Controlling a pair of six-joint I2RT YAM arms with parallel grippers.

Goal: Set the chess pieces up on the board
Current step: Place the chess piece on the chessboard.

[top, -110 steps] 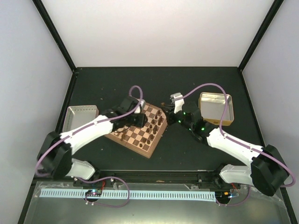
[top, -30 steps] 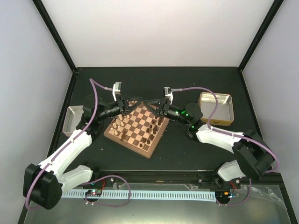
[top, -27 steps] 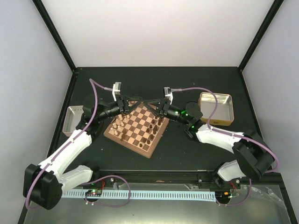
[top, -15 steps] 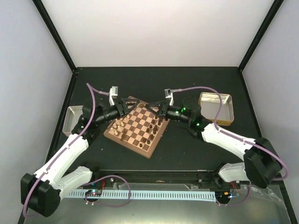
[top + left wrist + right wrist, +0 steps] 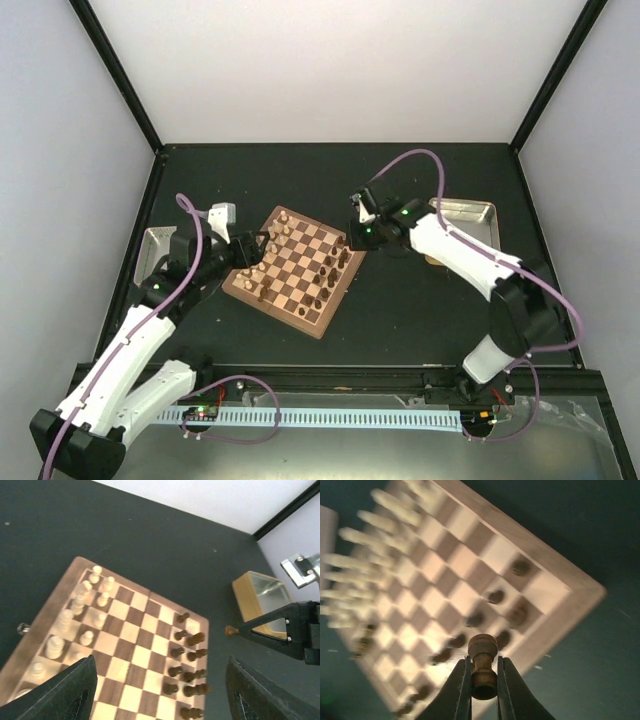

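The right wrist view is blurring the board [image 5: 300, 272] and its pale pieces [image 5: 75, 615]. The arms are covering part of the left tray [image 5: 150, 250] and the right tray [image 5: 475, 212], so their contents are not discernible. The right gripper [image 5: 482, 680] is pinching a dark rook [image 5: 482, 662] near the board's dark-piece edge. The left gripper [image 5: 256, 250] is standing wide and empty at the pale side.

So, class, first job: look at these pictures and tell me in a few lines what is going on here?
Two robot arms are setting up a chessboard. The right arm has its jaws shut on a dark piece, held in the air beside the dark side. The left arm holds nothing; its jaws stand open near the pale side. On it, pale pieces line one side and dark pieces the other.
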